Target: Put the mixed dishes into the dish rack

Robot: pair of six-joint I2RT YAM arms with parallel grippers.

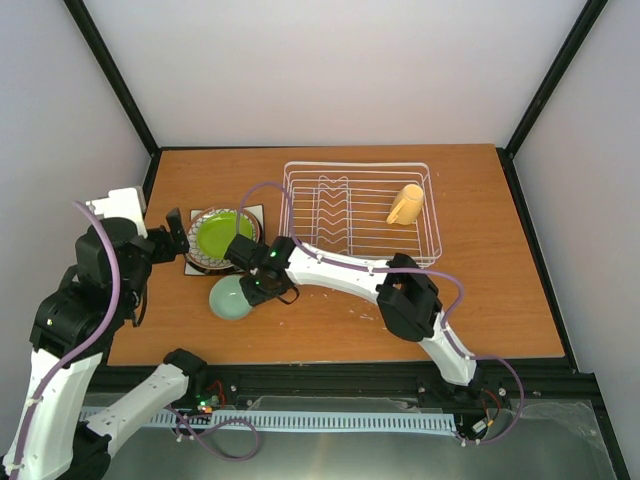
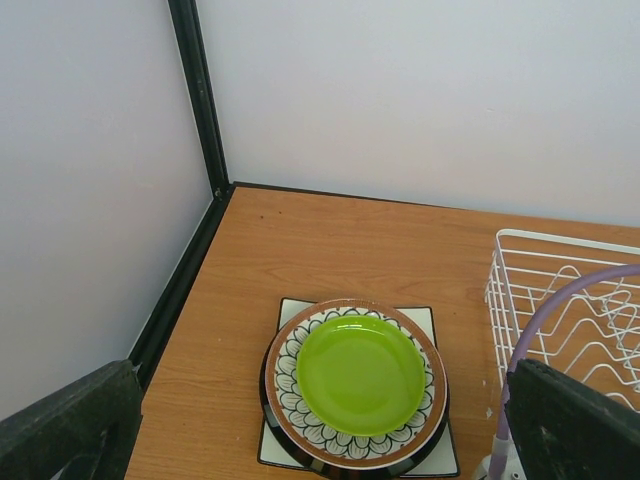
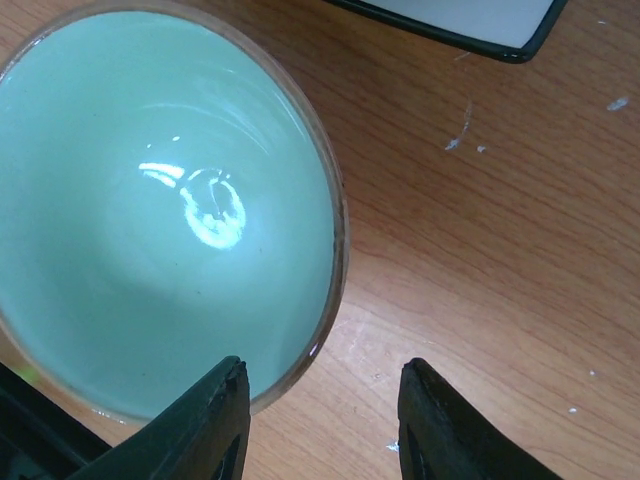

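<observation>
Two fingers (image 3: 200,420) of the right gripper (image 3: 322,372) spread apart, astride the rim of the pale mint bowl (image 3: 160,200), glossy, upright, front-left of the dish rack (image 1: 360,210). Left gripper (image 1: 178,235) splayed, holding nothing, left of rack, facing lime-green small plate (image 2: 360,372) stacked on petal-patterned plate (image 2: 292,392) and white square plate (image 2: 300,310). Pale yellow handled mug (image 1: 406,204) inside rack's right end.

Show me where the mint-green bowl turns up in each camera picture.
Top view: the bowl sits left of centre, just in front of the plate stack.
Left wrist: not in it.
Right wrist: the bowl fills the left side.
Shared landmark: the square plate, seen in all three.
</observation>
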